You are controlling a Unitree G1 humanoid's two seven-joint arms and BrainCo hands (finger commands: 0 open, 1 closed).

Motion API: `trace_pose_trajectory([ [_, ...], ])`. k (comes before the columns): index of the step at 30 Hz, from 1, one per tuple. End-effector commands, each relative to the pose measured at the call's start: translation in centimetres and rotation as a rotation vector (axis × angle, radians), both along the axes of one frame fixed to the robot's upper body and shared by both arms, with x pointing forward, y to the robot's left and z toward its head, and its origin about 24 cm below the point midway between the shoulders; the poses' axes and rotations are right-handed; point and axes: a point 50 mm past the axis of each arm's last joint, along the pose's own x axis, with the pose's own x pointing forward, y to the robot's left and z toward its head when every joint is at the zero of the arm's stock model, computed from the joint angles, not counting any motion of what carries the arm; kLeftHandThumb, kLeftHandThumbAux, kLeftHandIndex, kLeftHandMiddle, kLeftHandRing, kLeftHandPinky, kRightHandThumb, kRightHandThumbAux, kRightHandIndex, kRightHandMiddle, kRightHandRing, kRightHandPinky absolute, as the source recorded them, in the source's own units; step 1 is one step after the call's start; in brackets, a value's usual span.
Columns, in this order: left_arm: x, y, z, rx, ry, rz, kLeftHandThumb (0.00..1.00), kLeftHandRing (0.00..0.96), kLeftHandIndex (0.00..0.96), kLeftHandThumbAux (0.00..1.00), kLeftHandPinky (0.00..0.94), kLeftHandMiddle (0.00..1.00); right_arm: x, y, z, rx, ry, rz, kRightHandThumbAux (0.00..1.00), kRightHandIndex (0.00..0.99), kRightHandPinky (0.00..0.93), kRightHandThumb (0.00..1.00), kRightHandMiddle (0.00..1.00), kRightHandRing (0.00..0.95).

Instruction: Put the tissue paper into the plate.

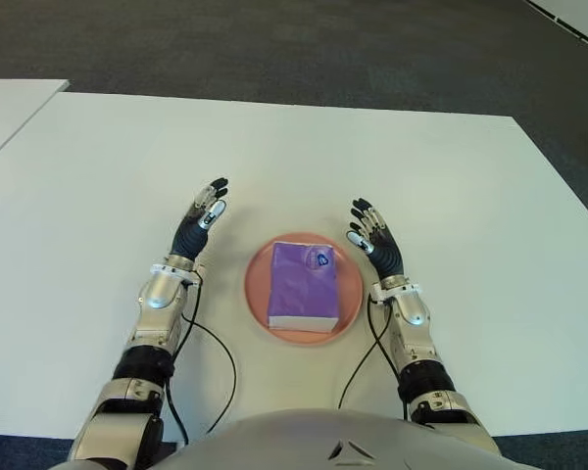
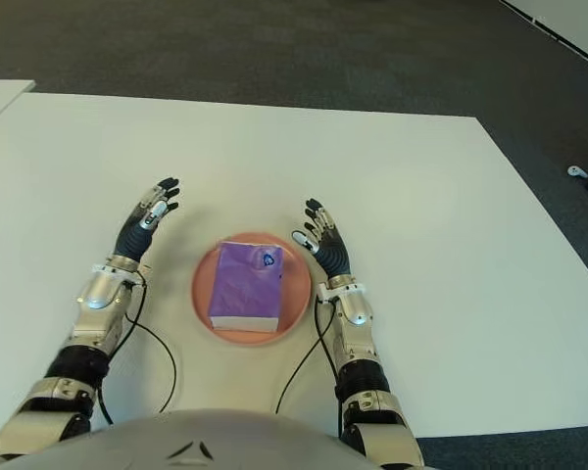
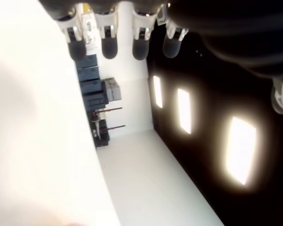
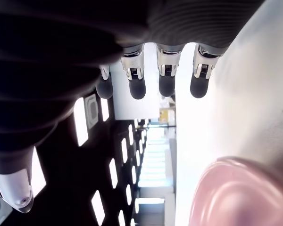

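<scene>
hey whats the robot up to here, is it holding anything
Nothing is held. The purple tissue pack already lies in the pink plate on the white table. The left hand shows to the plate's left and the right hand to its right, both with fingers extended and empty, clear of the pack.

A broad white surface (image 1: 98, 196) spans the view, with dark grey carpet floor (image 1: 274, 44) beyond it. 1 more white surface (image 1: 10, 103) shows at the far left corner.
</scene>
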Motion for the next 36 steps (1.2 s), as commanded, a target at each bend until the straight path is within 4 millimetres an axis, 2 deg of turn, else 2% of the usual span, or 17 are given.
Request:
trace_pose_trajectory([
  [1, -0.9, 0.0, -1.5, 0.001, 0.042, 0.042, 0.0, 0.0, 0.0, 0.247, 0.0, 0.0, -4.3, -0.6, -5.9, 0.017, 0.317, -0.039, 0.579, 0.0, 0.0, 0.0, 0.0, 0.0],
  [22, -1.7, -0.3, -3.7, -0.058, 0.154, 0.105, 0.0, 0.0, 0.0, 0.337, 0.0, 0.0, -4.6, -0.6, -5.8, 0.019, 0.328, -0.06, 0.604, 0.0, 0.0, 0.0, 0.0, 0.0],
  [36, -2.3, -1.4, -4.0, -0.095, 0.218, 0.139, 0.0, 0.0, 0.0, 0.389, 0.0, 0.0, -4.6, -0.4, -5.7, 0.022, 0.323, -0.077, 0.625, 0.0, 0.0, 0.0, 0.0, 0.0],
])
